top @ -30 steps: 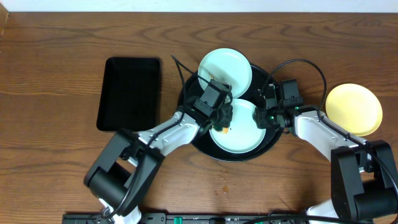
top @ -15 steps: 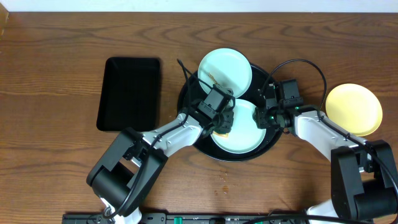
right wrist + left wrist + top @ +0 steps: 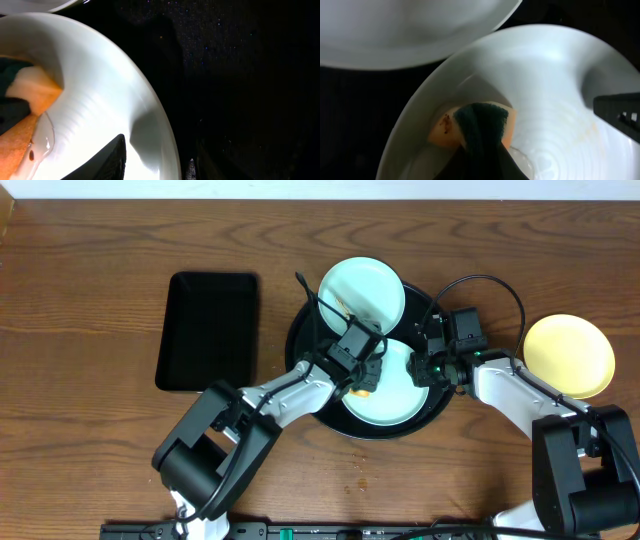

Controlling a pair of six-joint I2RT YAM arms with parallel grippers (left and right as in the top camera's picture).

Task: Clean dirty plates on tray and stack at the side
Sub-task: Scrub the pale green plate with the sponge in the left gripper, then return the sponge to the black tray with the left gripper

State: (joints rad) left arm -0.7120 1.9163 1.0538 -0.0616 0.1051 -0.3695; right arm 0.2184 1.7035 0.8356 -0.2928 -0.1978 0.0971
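worktop [image 3: 90,300]: brown wood grain is seen | tray [image 3: 425,305]: far mint plate [image 3: 362,290] and near mint plate [image 3: 395,405] are carried | left gripper [image 3: 360,383]: clamped on orange-green sponge [image 3: 470,127]; sponge is pressed into near mint plate | right gripper [image 3: 428,368]: near mint plate's rim is between its open fingers | yellow plate [image 3: 568,355]: laid on worktop, right of tray

Overhead evenly lit, sharp; wrist views dim, blurred, plate [image 3: 555,90] glaring.
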